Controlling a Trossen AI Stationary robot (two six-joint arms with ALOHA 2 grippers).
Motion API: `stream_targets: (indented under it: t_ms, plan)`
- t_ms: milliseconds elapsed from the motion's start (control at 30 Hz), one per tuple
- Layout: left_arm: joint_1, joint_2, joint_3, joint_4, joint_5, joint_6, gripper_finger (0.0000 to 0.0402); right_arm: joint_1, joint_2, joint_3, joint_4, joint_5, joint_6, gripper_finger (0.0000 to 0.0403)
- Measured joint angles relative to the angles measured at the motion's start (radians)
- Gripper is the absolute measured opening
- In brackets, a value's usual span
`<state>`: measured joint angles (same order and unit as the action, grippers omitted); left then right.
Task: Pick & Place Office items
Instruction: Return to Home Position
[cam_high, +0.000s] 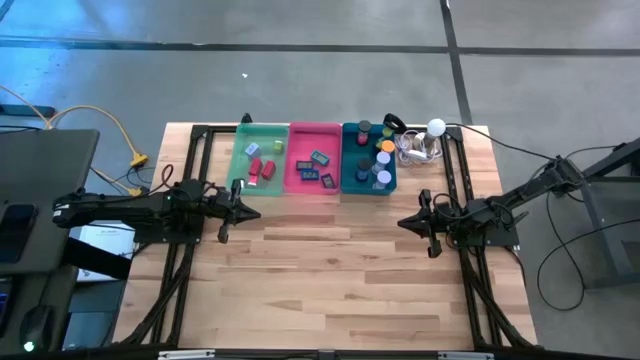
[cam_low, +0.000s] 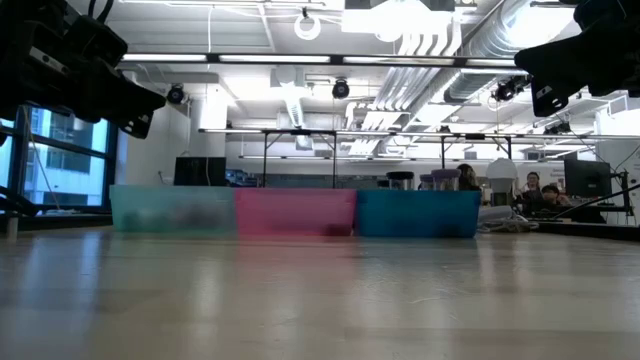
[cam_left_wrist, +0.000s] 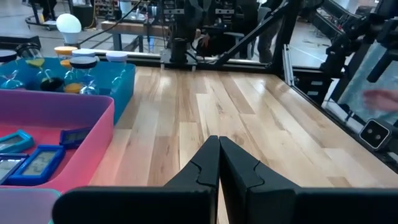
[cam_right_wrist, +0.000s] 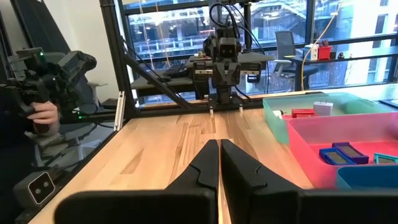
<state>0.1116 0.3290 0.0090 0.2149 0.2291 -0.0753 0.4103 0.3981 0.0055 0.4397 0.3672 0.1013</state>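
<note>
The office items lie sorted in three trays at the table's far edge. Red blocks and a lavender one sit in the green tray. Small blue, teal and dark digital displays lie in the pink tray; they also show as small framed displays in the left wrist view. Cylinders and round pieces stand in the teal tray. My left gripper hovers shut near the green tray's near edge. My right gripper hovers shut over bare table, right of centre. Each holds nothing.
A white ball with cables lies right of the teal tray. Black frame rails run along the table's left and right sides. Bare wood spans the middle and near part. A person's hand on a controller shows beyond the table.
</note>
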Motion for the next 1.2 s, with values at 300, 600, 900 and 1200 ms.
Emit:
stream_targets:
  t_ms: [300, 600, 900, 1200]
  plan:
    - [0.000, 0.000, -0.001, 0.000, -0.129, -0.004, 0.0001, 0.000, 0.000, 0.000, -0.010, 0.000, 0.000, 0.0004]
    - [0.000, 0.000, -0.001, 0.000, -0.130, -0.002, 0.0001, 0.000, 0.000, 0.000, -0.028, 0.000, 0.000, 0.0004]
    - [0.000, 0.000, -0.001, 0.000, -0.130, -0.002, 0.0001, 0.000, 0.000, 0.000, -0.028, 0.000, 0.000, 0.0004]
    - [0.000, 0.000, -0.001, 0.000, -0.130, -0.002, 0.0001, 0.000, 0.000, 0.000, -0.028, -0.001, 0.000, 0.0004]
